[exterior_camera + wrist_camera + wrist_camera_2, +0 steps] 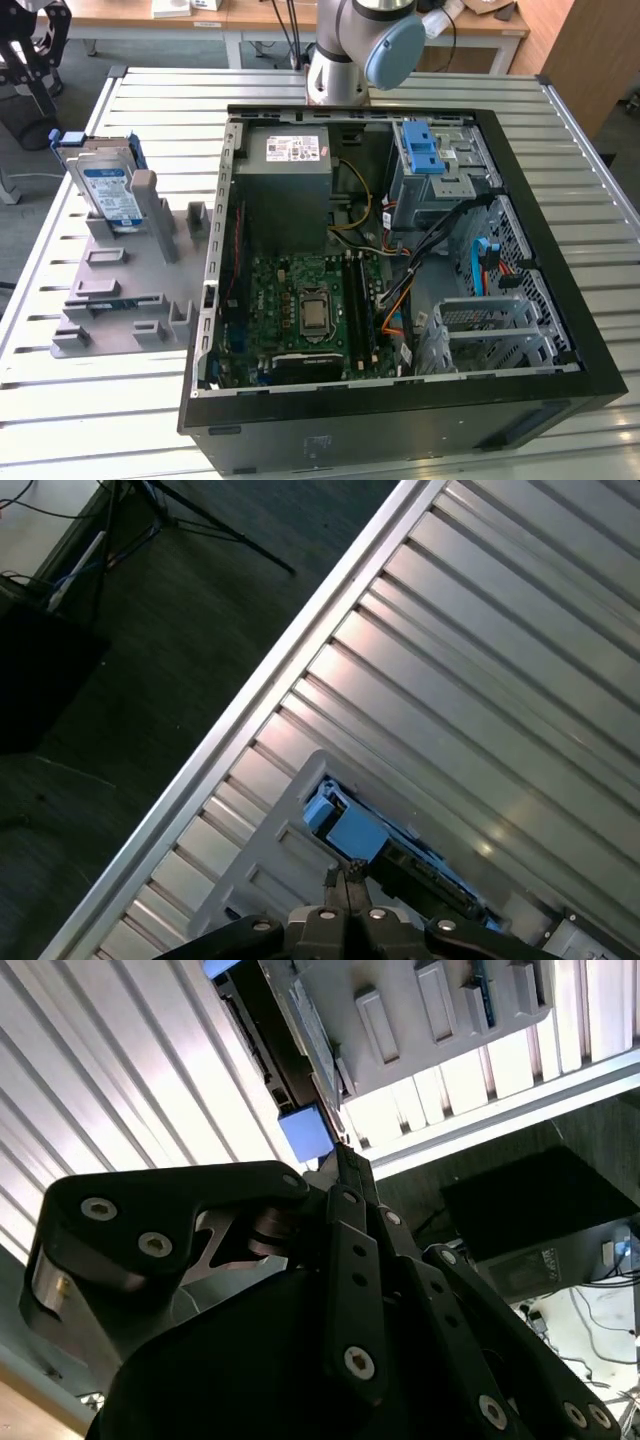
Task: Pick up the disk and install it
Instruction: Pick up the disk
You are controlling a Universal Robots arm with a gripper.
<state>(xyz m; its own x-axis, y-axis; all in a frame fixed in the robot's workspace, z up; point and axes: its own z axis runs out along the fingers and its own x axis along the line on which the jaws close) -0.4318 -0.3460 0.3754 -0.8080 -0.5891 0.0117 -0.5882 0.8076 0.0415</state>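
While looking across the slatted metal table point(100, 425) in the exterior view, finding the disk point(105, 188) standing on edge at the far end of the grey holder point(130, 290), leaning back slightly, showing its white-and-blue label and wearing blue side rails. Placing that holder at the exterior view's left of the open computer case point(400, 398), just beside its wall. Noting the disk sitting outside the case, not yet installed. Seeing inside the case the grey power-supply box point(295, 185) near the far wall, the green motherboard point(300, 310) nearer the camera, the blue latch point(425, 150) on its ribbed cage towards the exterior view's right, and a silver metal cage point(480, 330) in the near corner on that side. Catching the arm point(345, 60) rising behind the case at the far edge of the table.

Turning to the first wrist view, finding the gripper point(345, 872) pinching its fingertips together with nothing between them, pointing at the blue rail end of the disk point(350, 832); being unable to tell whether touching it or hanging apart from it. Seeing the same in the second wrist view: gripper point(343, 1155) clamped tight on nothing, aiming at the blue tab of the disk point(305, 1130), with the holder point(430, 1020) lying beyond.
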